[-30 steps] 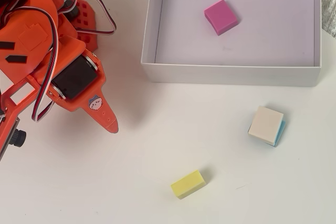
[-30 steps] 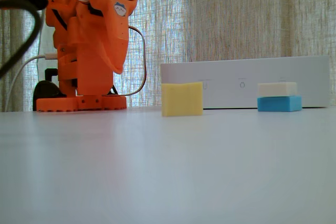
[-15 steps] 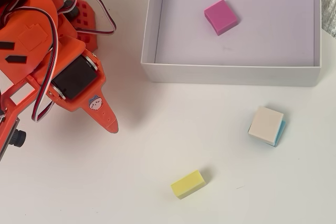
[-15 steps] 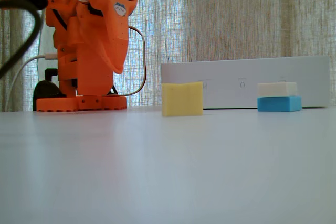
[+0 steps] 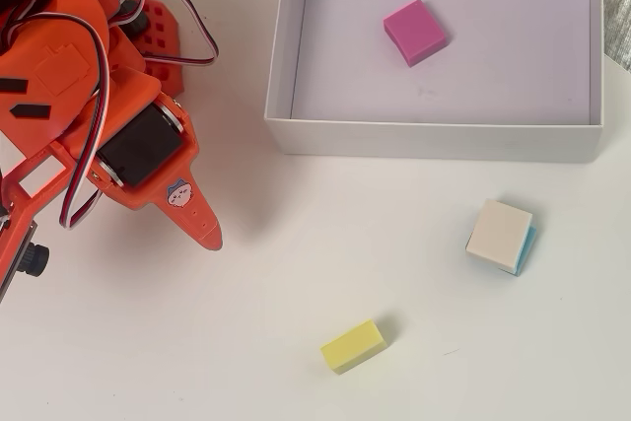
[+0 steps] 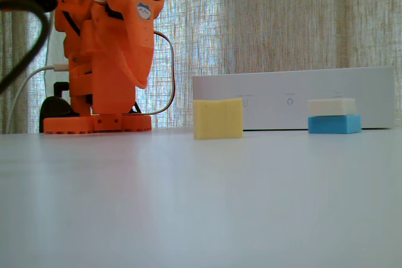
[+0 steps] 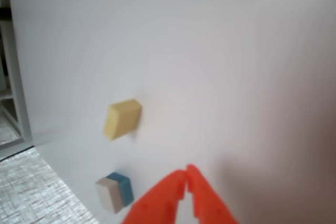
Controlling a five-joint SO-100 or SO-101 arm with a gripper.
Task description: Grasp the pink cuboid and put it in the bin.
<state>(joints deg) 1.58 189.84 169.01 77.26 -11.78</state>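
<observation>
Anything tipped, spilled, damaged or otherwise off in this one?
Nothing stands out. The pink block lies flat inside the white box, the yellow block and the cream-and-blue block sit undisturbed on the table, and the end effector is shut and empty.

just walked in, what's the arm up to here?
Nothing is being handled right now. The pink cuboid already lies inside the bin, so the placing looks done. The orange arm sits off to the left in the overhead view, its end effector shut and empty above bare table. The yellow block and the cream-topped block rest on the table outside the bin.
</observation>
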